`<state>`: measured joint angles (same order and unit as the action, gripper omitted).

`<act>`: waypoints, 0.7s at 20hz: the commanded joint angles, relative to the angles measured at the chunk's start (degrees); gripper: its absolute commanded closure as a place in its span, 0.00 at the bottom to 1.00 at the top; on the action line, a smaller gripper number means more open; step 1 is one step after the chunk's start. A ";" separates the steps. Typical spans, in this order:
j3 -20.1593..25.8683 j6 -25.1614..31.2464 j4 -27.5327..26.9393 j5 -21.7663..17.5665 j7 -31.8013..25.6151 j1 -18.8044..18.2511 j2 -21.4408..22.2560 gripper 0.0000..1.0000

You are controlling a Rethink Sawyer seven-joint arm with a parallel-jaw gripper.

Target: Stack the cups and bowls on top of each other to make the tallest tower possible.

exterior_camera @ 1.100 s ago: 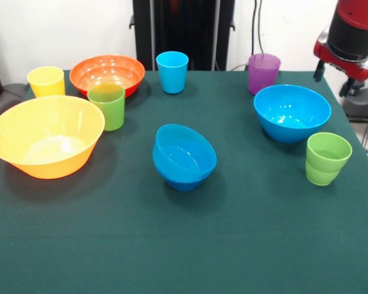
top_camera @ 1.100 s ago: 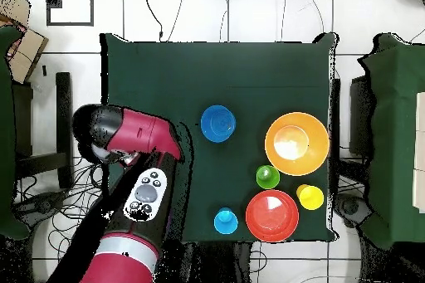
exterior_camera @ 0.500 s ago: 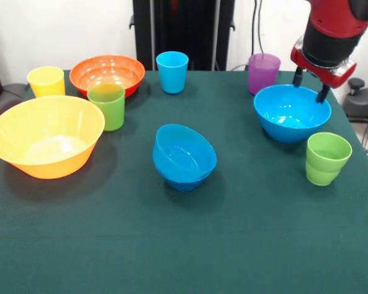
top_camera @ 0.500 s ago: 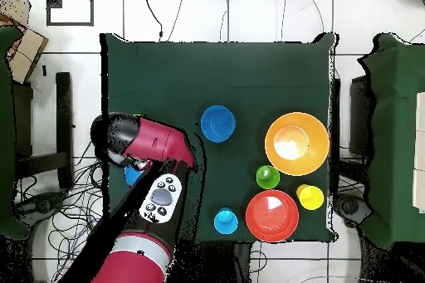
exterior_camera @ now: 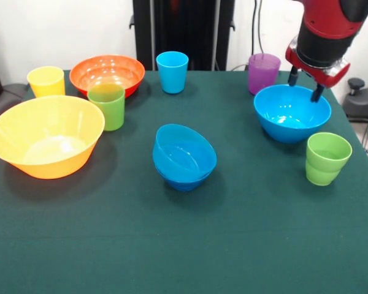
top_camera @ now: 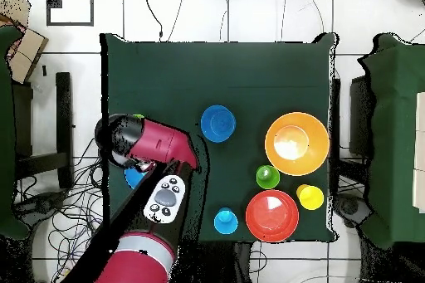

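You have the yellow bowl (exterior_camera: 46, 136), orange bowl (exterior_camera: 107, 73), yellow cup (exterior_camera: 46, 81) and a green cup (exterior_camera: 107, 106) grouped at one end of the worktop. Two blue bowls (exterior_camera: 184, 157) sit nested and tilted mid-worktop. The big blue bowl (exterior_camera: 292, 113), purple cup (exterior_camera: 263, 73) and second green cup (exterior_camera: 327, 158) stand at the other end, the blue cup (exterior_camera: 172, 71) upright at the edge.

Below the gripper (exterior_camera: 304, 84) sits the big blue bowl (exterior_camera: 291, 113), flanked by the purple cup (exterior_camera: 263, 72) and green cup (exterior_camera: 327, 158).

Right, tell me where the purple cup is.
In the front view the purple cup stands at the table's far edge on the right, just behind the big light blue bowl and left of the pincer.
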<state>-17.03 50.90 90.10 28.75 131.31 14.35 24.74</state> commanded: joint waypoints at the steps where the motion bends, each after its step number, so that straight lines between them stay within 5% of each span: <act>1: 5.47 -2.44 2.99 -2.55 1.55 -3.54 0.55 0.00; 14: 6.96 -9.88 6.70 -2.25 1.41 -4.42 -0.06 0.00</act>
<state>-17.02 49.46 91.29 28.75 131.31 10.92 25.26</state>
